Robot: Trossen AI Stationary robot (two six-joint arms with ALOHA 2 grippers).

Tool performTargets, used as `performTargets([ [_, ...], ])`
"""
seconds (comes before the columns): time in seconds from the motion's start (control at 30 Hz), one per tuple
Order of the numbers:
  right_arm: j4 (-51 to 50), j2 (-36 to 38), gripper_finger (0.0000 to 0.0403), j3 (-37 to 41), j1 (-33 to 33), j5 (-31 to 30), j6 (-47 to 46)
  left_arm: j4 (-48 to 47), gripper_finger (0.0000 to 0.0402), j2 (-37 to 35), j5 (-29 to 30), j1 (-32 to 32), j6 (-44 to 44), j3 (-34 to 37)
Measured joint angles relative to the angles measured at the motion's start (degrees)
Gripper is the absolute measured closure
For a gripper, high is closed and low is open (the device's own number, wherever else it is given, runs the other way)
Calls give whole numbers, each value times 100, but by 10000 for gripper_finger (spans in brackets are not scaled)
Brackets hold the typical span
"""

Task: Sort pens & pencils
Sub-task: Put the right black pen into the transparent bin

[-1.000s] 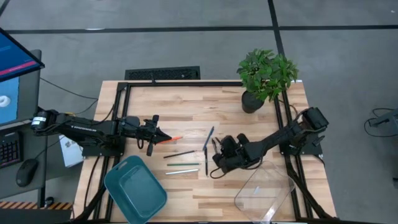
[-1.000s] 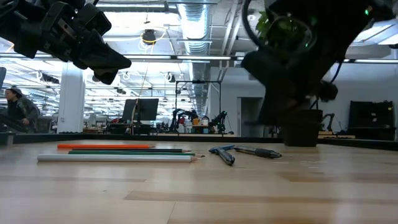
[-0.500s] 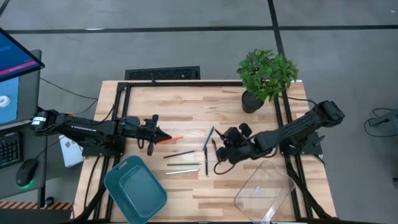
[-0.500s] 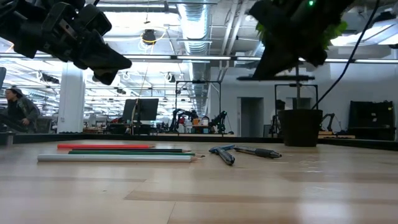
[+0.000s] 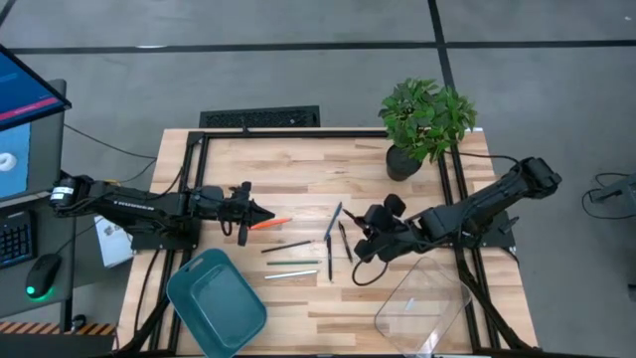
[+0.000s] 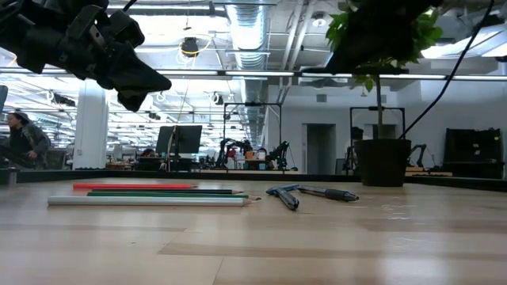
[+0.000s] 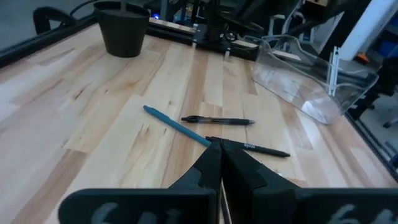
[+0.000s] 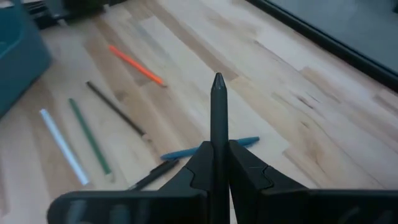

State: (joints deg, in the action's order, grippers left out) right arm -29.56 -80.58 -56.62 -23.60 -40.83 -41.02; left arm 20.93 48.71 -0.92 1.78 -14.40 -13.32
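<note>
Your right gripper (image 8: 217, 163) has its jaws pinching a black pen (image 8: 218, 115) that lies roughly level between them; in the high view it (image 5: 370, 231) hangs right of centre, above the bench (image 5: 298, 164).

Your left gripper (image 5: 260, 216) sits left of centre with its jaws pressed together on nothing, its tip just beside the orange pencil (image 5: 272, 223).

Below that pencil, near the middle of the frame, lie a dark pencil (image 5: 285, 246), a green pencil (image 5: 294, 263) and a pale pencil (image 5: 290, 273).

Just right of them lie the bluish pen (image 5: 333, 221) and two black pens (image 5: 345, 242).

A teal bin (image 5: 216, 302) sits at the lower left, a clear bin (image 5: 422, 303) at the lower right, and a potted plant (image 5: 424, 121) at the upper right.
</note>
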Motion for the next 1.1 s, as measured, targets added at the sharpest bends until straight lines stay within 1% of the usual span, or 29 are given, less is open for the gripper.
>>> performTargets([
  [0.23, -2, 302, 351, 0, -383, 314, 110, 0, 401, 0, 8, 0, -350, 0],
  [0.4, -16, 465, 351, 0, -793, 577, 529, 0, 401, 0, -32, 0, -483, 0],
  [0.57, -127, 501, 350, 0, -1225, 777, 821, 4, 401, 0, -29, 0, -840, 0],
  [0.7, -217, 482, 349, 0, -1639, 803, 961, 4, 401, 0, -51, 0, -963, 0],
  [0.93, -431, 493, 349, 0, -2455, 821, 938, 179, 401, 2, -588, 0, -917, 0],
  [1.1, -720, 495, 349, 0, -3106, 1146, 475, 558, 401, 2, -919, 0, -824, 0],
])
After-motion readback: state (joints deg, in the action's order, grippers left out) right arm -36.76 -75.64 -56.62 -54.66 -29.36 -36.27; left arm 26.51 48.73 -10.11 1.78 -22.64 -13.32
